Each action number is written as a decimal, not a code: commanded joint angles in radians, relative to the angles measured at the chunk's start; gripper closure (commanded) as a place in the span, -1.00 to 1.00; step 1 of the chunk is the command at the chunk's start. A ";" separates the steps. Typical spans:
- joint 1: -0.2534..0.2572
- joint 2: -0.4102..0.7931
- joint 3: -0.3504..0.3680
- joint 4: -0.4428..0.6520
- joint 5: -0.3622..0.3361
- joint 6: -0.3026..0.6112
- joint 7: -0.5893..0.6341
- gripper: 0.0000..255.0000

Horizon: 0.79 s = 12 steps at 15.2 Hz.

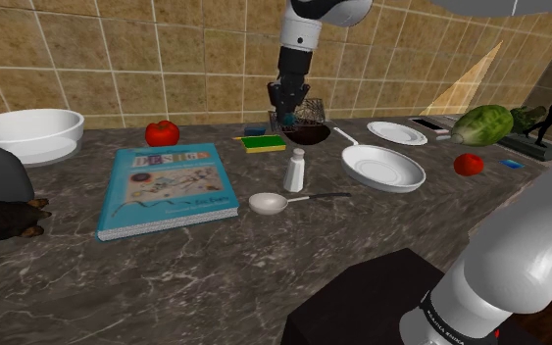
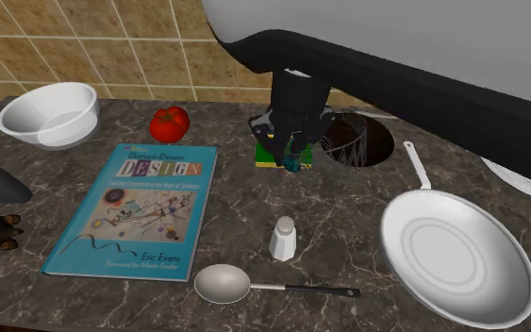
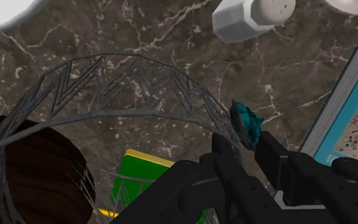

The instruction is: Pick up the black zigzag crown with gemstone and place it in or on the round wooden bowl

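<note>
Black two-finger gripper [image 3: 244, 145]: 1, pinching crown rim beside teal gemstone [image 3: 246, 124] | black wire zigzag crown [image 3: 126, 113]: 1, held partly over the bowl | round dark wood-grain bowl [image 3: 37, 165]: 1 | green sponge [image 3: 139, 172]: 1, beside bowl | red tomatoes [image 1: 162, 131] [image 1: 469, 164]: 2 | marbled counter [image 3: 171, 38].

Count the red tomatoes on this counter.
2. The first tomato sits beyond the book; the second tomato lies beside the white pan. Others may be hidden.
</note>
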<state>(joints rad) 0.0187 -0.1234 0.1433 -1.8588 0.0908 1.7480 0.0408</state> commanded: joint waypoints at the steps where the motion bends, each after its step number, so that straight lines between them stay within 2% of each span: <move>1: -0.020 0.026 -0.024 0.029 -0.006 -0.007 -0.043 1.00; 7: -0.078 0.139 -0.089 0.162 -0.018 -0.036 -0.161 1.00; 12: -0.129 0.258 -0.133 0.315 -0.020 -0.076 -0.254 1.00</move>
<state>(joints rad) -0.1004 0.1033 0.0186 -1.5835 0.0712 1.6811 -0.1941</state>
